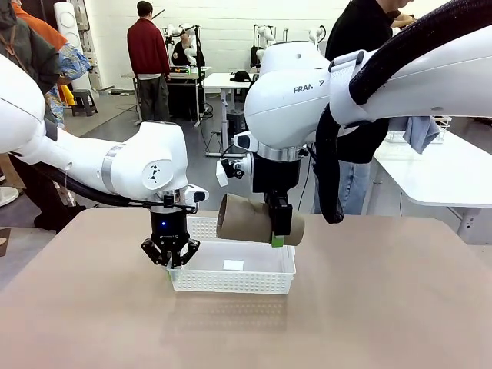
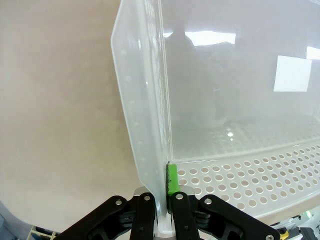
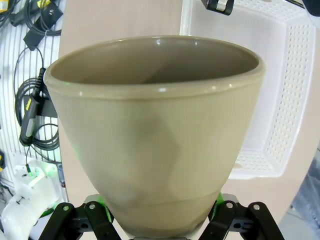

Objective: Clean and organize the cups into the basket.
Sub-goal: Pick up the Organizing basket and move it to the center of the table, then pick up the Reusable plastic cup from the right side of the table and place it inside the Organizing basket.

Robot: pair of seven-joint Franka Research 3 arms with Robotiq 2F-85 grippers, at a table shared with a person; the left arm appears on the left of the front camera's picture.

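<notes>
My left claw (image 1: 171,260) is pressed together on the left end wall of the white lattice basket (image 1: 234,280), pinching the thin plastic between its green pads and holding the basket to the table (image 1: 369,307). My right claw (image 1: 277,233) is spread wide around a tan-brown cup (image 1: 247,219), which it carries on its side in the air just above the basket's far edge, mouth towards my left. The grip sits near the cup's narrow foot, so most of the weight hangs out past my fingers. I judge that the smooth tapered wall could slide or swing down if I tip my wrist. Letting go from this height could make the cup bounce or roll over the low rim. If I come down crooked, its mouth may catch the wall my left claw holds and twist the basket. The basket floor is bare apart from a small white label (image 1: 233,265). The table is a plain matte beige top with little to stop a rolling cup. A person in a dark top and jeans (image 1: 361,92) stands just across it, and beyond are white tables and other people in an open workroom.
</notes>
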